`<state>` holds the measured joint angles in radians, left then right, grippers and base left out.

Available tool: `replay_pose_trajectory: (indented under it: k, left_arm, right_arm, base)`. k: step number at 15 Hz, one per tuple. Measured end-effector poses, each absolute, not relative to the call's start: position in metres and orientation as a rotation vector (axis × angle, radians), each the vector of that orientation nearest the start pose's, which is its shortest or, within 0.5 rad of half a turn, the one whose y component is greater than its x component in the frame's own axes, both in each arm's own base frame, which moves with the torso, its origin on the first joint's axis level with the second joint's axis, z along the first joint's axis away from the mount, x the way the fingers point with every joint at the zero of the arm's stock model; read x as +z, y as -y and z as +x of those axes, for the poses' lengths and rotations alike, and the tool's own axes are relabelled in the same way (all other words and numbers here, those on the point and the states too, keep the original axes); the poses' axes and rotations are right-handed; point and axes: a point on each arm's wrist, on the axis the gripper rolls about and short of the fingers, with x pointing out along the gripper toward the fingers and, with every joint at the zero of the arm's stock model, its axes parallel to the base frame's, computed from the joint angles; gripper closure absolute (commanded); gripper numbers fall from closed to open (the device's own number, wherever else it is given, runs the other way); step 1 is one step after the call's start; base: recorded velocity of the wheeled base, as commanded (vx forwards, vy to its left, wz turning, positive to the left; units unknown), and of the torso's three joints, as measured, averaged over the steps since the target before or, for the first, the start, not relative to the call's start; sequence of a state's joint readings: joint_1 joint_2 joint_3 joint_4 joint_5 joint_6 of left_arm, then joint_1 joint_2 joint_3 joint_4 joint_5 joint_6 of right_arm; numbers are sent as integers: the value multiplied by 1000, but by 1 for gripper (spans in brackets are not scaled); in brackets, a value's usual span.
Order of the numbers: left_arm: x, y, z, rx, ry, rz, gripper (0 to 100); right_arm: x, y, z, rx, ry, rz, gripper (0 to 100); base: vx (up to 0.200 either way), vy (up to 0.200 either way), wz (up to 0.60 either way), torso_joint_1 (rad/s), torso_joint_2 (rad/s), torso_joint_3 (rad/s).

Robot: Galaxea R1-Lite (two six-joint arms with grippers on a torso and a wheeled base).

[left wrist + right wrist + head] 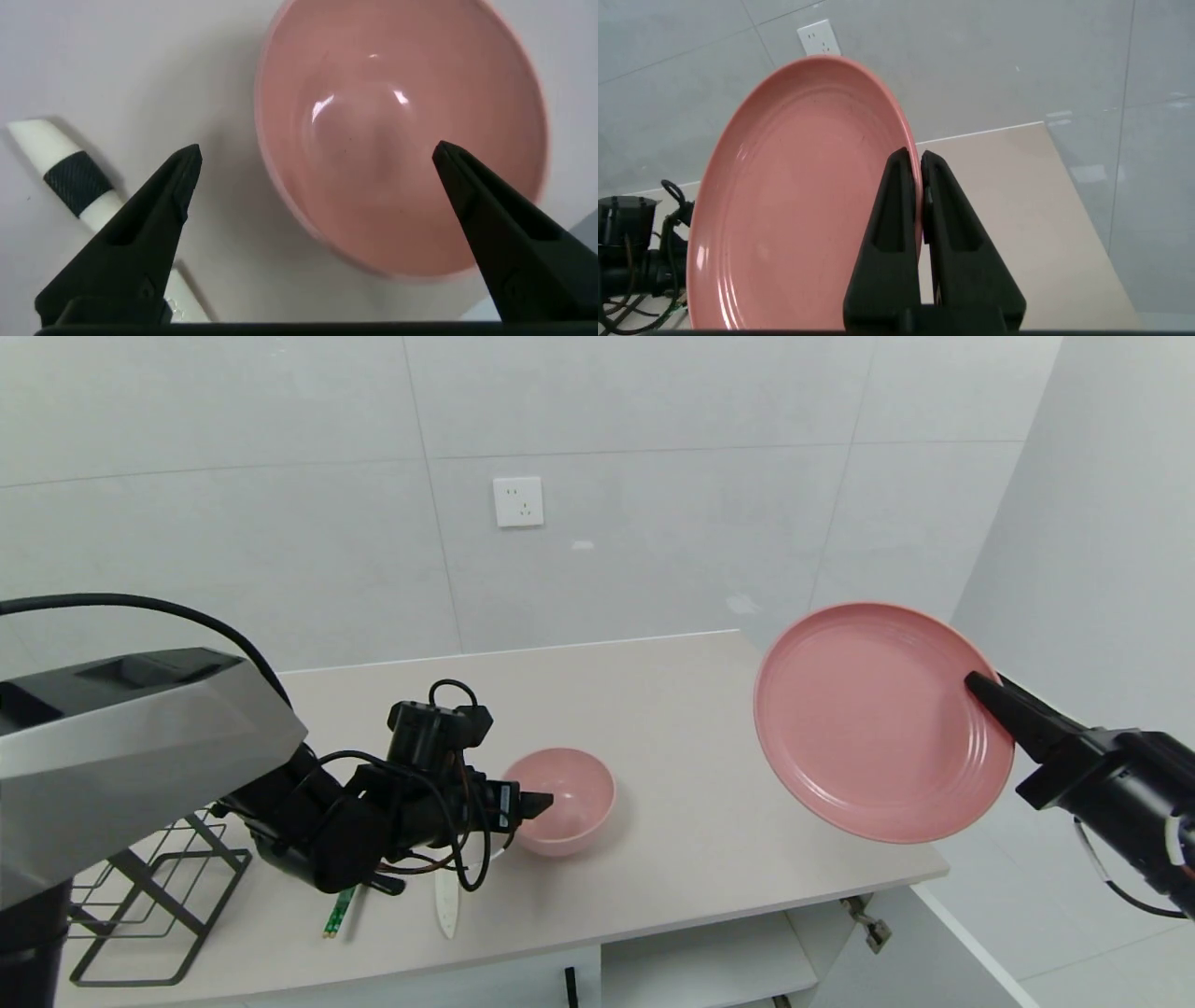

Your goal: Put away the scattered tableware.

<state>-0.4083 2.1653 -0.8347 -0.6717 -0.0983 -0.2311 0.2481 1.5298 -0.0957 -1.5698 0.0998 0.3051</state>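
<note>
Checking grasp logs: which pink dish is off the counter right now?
The plate, pinched at its rim by the right claw; the bowl sits on the counter.

My head camera looks down on the table [709, 821] from high up. My left wrist camera sits close above the pink bowl [402, 140]. My right one faces the pink plate [794, 205] close up. The head camera shows both too

counter [691, 756] lies open between bowl [560, 800] and raised plate [878, 719]; rack [159, 905] blocks left.
</note>
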Motion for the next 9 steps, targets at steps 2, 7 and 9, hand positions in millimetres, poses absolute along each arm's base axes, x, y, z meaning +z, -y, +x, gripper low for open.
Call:
replay_pose_trajectory:
  k: [2,7,9]
  left_arm:
    - [30,151,342,-411,-704,-116,0]
    - [17,156,349,-413,-721,-110,100]
    - [13,156,347,-409,-733,-105,100]
  right_arm:
    - [150,-49,182,375,77,308,100]
    - [147,-49,184,374,62,306,100]
    - [147,-49,184,374,62,306,100]
  base:
    - [0,0,0,0,0,0]
    - [0,0,0,0,0,0]
    - [0,0,0,0,0,0]
